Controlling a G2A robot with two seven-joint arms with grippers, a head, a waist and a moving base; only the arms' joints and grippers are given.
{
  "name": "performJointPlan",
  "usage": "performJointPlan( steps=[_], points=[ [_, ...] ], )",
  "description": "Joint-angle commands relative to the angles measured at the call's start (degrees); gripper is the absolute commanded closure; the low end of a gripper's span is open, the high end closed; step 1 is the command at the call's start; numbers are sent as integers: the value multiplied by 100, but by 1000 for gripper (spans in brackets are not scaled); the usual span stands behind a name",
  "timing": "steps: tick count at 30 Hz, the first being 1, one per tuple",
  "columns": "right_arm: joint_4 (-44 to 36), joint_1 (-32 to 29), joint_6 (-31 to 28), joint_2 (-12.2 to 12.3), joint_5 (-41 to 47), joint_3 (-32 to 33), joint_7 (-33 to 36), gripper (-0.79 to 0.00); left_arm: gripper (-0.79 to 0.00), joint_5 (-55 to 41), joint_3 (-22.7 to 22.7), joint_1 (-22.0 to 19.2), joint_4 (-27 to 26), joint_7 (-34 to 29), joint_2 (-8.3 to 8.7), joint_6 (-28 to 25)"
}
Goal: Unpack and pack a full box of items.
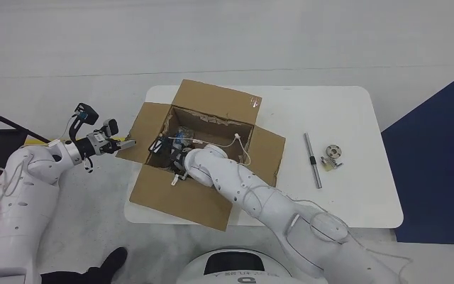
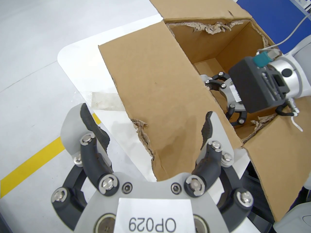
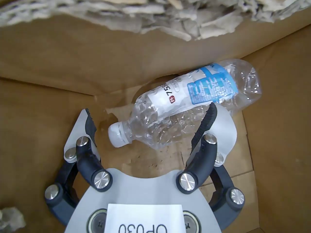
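An open cardboard box (image 1: 216, 99) with torn flaps stands on the white table (image 1: 333, 113). On its floor lies a crumpled clear plastic bottle (image 3: 177, 103) with a white cap and a blue-and-white label. My right gripper (image 3: 150, 113) is down inside the box, open, with the bottle's body between its fingers; one fingertip (image 3: 211, 112) touches the bottle. My left gripper (image 2: 148, 124) is open at the box's left flap (image 2: 155, 86), whose outer edge sits between the fingers. From above, the left gripper (image 1: 120, 144) is beside that flap.
A metal rod (image 1: 313, 160) and a small round metal part (image 1: 332, 156) lie on the table to the right of the box. Shredded cardboard (image 3: 170, 8) lines the box wall. The table's left edge is just ahead of the left gripper.
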Motion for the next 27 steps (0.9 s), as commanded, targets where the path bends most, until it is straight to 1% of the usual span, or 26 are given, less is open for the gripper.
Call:
performJointPlan(
  steps=[1, 3, 6, 8, 11, 18, 21, 22, 25, 27],
  points=[
    [115, 50, 109, -19, -27, 31, 7, -754, -785, 0, 0, 0, 0, 0, 0, 0],
    [165, 75, 161, -21, -51, 72, 67, -739, -785, 0, 0, 0, 0, 0, 0, 0],
    [91, 56, 233, 16, -141, 144, 195, -785, -785, 0, 0, 0, 0, 0, 0, 0],
    [-85, 2, 235, 68, -228, 204, 303, -785, -785, 0, 0, 0, 0, 0, 0, 0],
    [-523, -162, 160, 194, -384, 335, 469, -785, -785, 0, 0, 0, 0, 0, 0, 0],
    [-1876, -810, 438, 629, -1150, 912, 1141, -785, -785, 0, 0, 0, 0, 0, 0, 0],
    [-2387, -1106, 278, 772, -1316, 1134, 1354, -785, -785, 0, 0, 0, 0, 0, 0, 0],
    [-2491, -1175, 133, 797, -1297, 1163, 1365, -785, -785, 0, 0, 0, 0, 0, 0, 0],
    [-2485, -1214, -153, 800, -1182, 1154, 1242, -785, -785, 0, 0, 0, 0, 0, 0, 0],
    [-2276, -1144, -229, 748, -1056, 1070, 1065, -785, -785, 0, 0, 0, 0, 0, 0, 0]
  ],
)
